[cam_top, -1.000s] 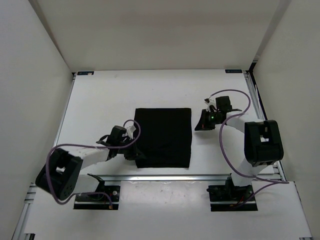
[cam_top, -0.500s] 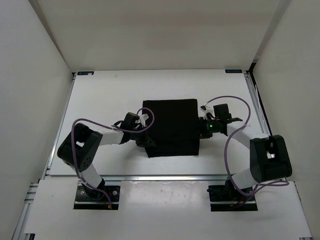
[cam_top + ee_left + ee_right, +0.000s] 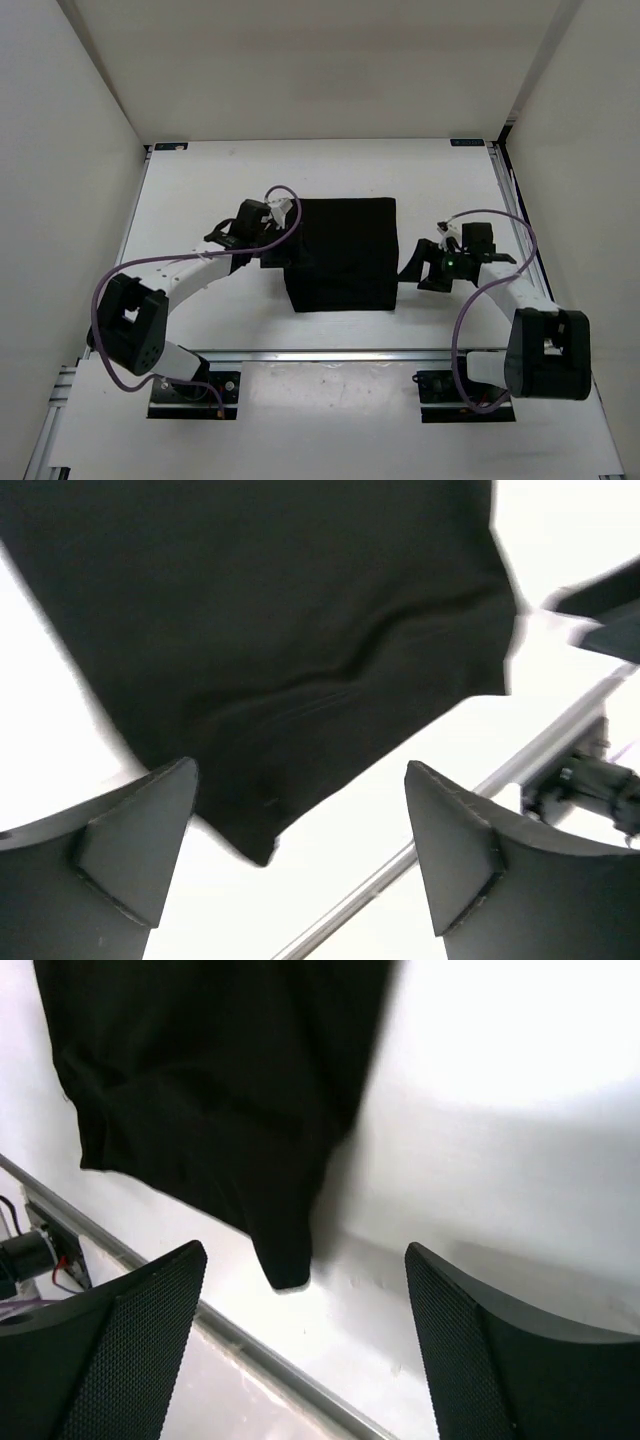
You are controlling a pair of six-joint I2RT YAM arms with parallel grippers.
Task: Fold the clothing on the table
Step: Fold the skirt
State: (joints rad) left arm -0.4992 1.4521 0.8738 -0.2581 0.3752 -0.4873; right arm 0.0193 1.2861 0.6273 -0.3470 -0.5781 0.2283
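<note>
1. Top view: the clothing (image 3: 340,253) is a plain black, roughly rectangular block lying flat near the middle of the table (image 3: 200,190), a bit toward the near side. The left gripper (image 3: 275,258) sits right at the clothing's left edge, black on black, so from up here I honestly can't tell how wide it is or whether it touches the fabric. The right gripper (image 3: 415,268) is just beside the right edge with a fingertip meeting it, but it's holding nothing.

2. Left wrist view: the left gripper (image 3: 300,860) is spread wide, with the fingers (image 3: 110,850) at opposite sides of the picture. Nothing is pinched between them. The clothing (image 3: 280,610) fills the top of the view, a few soft wrinkles across it, and one corner lies on the white table (image 3: 60,710) in the gap between the fingers, nearer the left one. A silver rail (image 3: 480,790) runs diagonally at lower right. The right edge is motion-blurred.

3. Right wrist view: the right gripper (image 3: 305,1350) is wide open too, its fingers (image 3: 120,1350) clear of the fabric and empty. The clothing (image 3: 210,1080) covers the upper left, its corner hanging down toward the gap. Bare table (image 3: 500,1110) takes the right side, and the rail (image 3: 250,1342) crosses lower left.
</note>
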